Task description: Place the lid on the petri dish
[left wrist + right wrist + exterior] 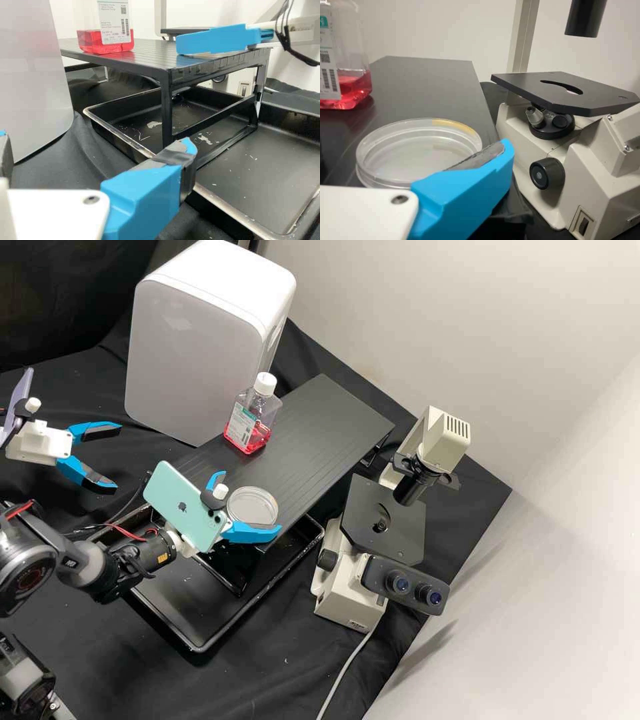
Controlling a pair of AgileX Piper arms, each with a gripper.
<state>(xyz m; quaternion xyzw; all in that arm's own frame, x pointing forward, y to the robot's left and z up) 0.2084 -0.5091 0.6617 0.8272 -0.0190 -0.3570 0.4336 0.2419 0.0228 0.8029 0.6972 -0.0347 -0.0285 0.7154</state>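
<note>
Petri dish (255, 510) sits at the near end of the black shelf (313, 440), close to the edge, with the tray (200, 613) below. My right gripper (251, 501) straddles it, fingers wide apart, one on each side, nothing lifted. My left gripper (117, 459) hangs well to the left over the bench (280, 667), fingers spread, empty. The flask (250, 417) is farther along the shelf and the microscope (380, 540) is to the right.

Left wrist view: one blue finger of the right gripper lies level along the shelf top at its near corner. No tilt that I can see.

Right wrist view: the dish is flat on the shelf. The clear top looks like the lid (415, 147) on it, but I can't tell whether it's seated all round. My finger (470, 185) is just beside the rim; I can't tell if it touches.

My read: this is the seat-and-let-go stage.
- Keep the wrist level.
- Make any correction straight down, no sideways push. The shelf edge is close and a shove towards the microscope could tip the dish off.
- Keep the fingers evenly apart so neither drags the rim.
- Back out along the finger line.
- Left arm isn't needed.
</note>
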